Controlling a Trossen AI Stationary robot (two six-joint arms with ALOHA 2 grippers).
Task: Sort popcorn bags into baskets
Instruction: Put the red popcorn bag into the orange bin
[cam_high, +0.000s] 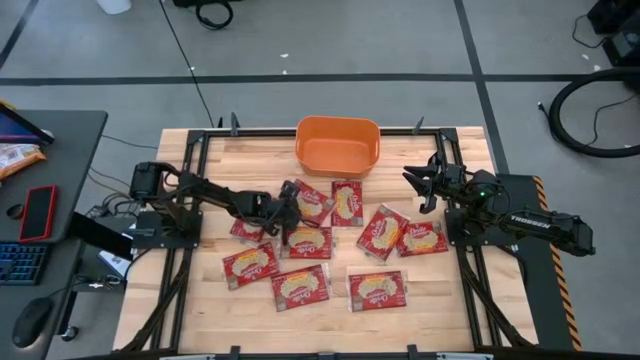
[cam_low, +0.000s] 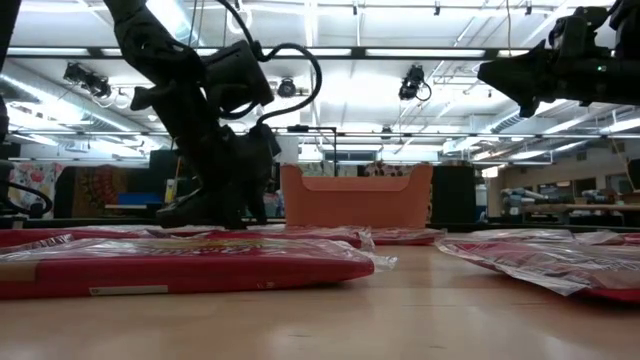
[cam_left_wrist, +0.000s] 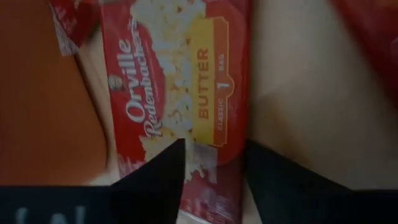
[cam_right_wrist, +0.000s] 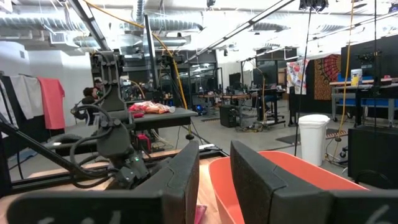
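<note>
Off my left side stands a dark desk (cam_high: 60, 150) carrying a red phone (cam_high: 39, 212), a keyboard (cam_high: 20, 263) and a mouse (cam_high: 30, 322). My wooden table (cam_high: 460, 300) sits on grey floor crossed by dark tape lines (cam_high: 478, 70). Beyond it I see a white bin (cam_right_wrist: 313, 138) and a pink cloth (cam_right_wrist: 51, 99).

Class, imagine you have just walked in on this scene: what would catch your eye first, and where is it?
The scatter of red popcorn bags across the middle of the wooden table, and the empty orange bin at its far edge. Next, the left gripper down on a bag amid the pile, while the right gripper hangs raised right of the bin.
</note>
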